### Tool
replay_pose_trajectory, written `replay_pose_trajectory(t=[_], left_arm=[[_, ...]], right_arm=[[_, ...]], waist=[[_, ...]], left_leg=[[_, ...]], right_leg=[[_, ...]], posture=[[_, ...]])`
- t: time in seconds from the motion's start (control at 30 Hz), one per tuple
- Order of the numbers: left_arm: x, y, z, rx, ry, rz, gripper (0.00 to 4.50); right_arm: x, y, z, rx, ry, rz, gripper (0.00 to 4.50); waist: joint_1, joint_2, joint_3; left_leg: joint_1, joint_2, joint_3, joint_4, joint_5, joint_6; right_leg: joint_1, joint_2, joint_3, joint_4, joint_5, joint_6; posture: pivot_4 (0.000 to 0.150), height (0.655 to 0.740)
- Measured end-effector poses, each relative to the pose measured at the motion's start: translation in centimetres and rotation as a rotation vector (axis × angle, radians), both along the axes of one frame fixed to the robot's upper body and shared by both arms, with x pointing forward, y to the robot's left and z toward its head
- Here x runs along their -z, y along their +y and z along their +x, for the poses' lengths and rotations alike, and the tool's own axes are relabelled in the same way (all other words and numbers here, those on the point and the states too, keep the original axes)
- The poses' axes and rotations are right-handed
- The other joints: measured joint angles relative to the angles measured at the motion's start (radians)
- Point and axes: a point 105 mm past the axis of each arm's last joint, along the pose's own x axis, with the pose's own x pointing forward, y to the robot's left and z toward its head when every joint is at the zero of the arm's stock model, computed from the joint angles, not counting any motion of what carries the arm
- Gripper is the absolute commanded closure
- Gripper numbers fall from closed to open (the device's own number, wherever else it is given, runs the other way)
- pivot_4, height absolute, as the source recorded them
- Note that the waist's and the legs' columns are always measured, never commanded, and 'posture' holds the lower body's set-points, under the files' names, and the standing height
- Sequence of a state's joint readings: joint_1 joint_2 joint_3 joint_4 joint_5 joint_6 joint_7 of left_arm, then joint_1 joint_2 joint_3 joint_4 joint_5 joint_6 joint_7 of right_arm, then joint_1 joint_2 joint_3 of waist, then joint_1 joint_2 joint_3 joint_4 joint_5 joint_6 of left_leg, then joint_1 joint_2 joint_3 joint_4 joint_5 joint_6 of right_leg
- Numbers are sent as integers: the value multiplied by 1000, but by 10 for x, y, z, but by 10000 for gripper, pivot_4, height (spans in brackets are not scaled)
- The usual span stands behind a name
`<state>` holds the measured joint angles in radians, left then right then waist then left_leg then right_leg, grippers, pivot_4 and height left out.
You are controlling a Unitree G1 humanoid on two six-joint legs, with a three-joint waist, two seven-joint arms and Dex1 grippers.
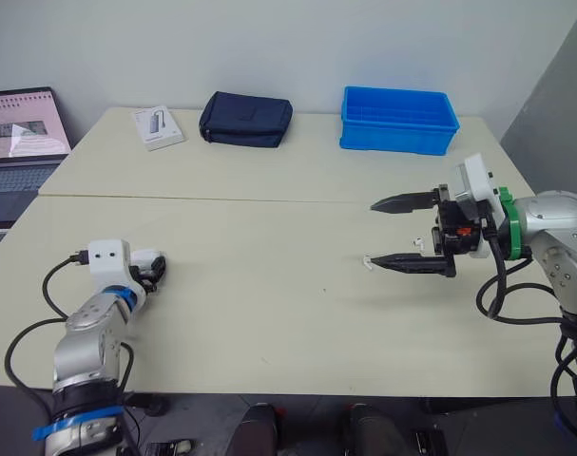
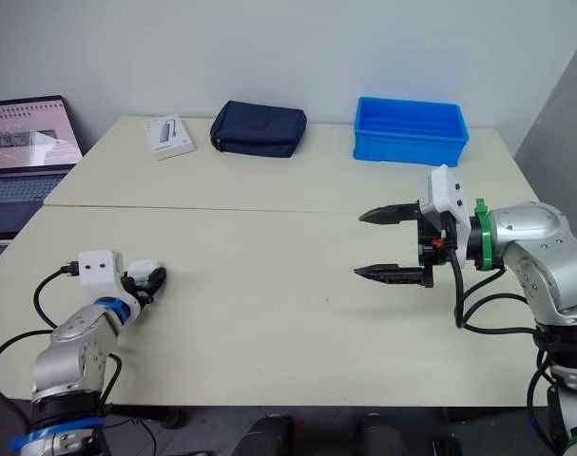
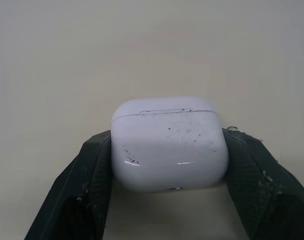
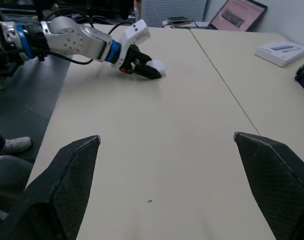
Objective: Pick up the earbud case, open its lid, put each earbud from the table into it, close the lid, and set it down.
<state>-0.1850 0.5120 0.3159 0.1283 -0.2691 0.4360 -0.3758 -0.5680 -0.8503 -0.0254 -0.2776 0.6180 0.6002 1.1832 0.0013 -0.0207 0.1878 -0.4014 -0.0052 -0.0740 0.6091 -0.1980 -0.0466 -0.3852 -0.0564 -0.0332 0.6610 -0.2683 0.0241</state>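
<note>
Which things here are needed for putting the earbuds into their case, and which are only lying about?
Needed: earbud case, clamped in the left gripper; earbud and second earbud, on the table near the open right gripper.

Only lying about: laptop, white box, dark blue pouch, blue bin.

White, dark-speckled earbud case (image 3: 169, 145); blue bin (image 1: 398, 121); navy pouch (image 1: 246, 119); cream table (image 1: 269, 313).

- Lower left: the left gripper (image 2: 151, 278) holds a white case (image 2: 144, 267).
- Middle right: the right gripper (image 2: 360, 245) has its fingers wide apart.
- Top: a blue bin (image 2: 410, 133) and a dark bag (image 2: 259, 129).
</note>
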Motion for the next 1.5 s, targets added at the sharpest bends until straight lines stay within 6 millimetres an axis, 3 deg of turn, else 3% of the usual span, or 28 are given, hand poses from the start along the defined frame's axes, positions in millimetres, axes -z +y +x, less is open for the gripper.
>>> replay_pose_trajectory(t=[0.17, 0.27, 0.4, 0.57, 0.77, 1.23, 1.5], left_arm=[[6, -125, -31, 715, -30, -4, 16903], [-5, -172, -50, 987, -130, 3, 16903], [-20, -208, -69, 1229, -294, 87, 16903], [-32, -226, -78, 1369, -450, 165, 16903], [-35, -227, -75, 1408, -539, 227, 16903], [-37, -230, -77, 1429, -594, 253, 16903], [-36, -232, -77, 1416, -600, 242, 16903]], right_arm=[[21, -3, -17, 122, 185, 23, 0], [37, 0, -25, 204, 323, 55, 0], [57, 14, -40, 222, 481, 84, 0], [76, 37, -46, 232, 679, 169, 0], [90, 53, -45, 268, 814, 198, 0], [97, 68, -42, 279, 891, 182, 0], [97, 69, -42, 266, 914, 178, 27430]], waist=[[25, 0, 0], [23, 0, 0], [16, 0, 0], [14, 0, 0], [9, 1, 0], [-1, 1, 0], [-1, 1, 0]], left_leg=[[-7, 0, -1, 2, 0, 0], [-7, 1, -1, 2, 0, 0], [-6, 1, -1, 2, 0, 0], [-6, 1, -2, 2, 0, 1], [-7, 1, -2, 2, 0, 1], [-7, 1, -3, 2, 0, 1], [-7, 1, -3, 2, 0, 1]], right_leg=[[-3, -2, -1, -4, 3, -3], [-4, 0, -1, -4, 4, -5], [-4, 3, -2, -4, 3, -4], [-4, 8, -3, -2, 2, -4], [-4, 7, -3, -3, 2, -3], [-4, 9, -4, -2, 2, -3], [-4, 9, -4, -2, 2, -3]], posture=[[1500, 7400], [1500, 7400], [1500, 7400], [1500, 7400], [1500, 7400], [1500, 7400], [1500, 7400]])
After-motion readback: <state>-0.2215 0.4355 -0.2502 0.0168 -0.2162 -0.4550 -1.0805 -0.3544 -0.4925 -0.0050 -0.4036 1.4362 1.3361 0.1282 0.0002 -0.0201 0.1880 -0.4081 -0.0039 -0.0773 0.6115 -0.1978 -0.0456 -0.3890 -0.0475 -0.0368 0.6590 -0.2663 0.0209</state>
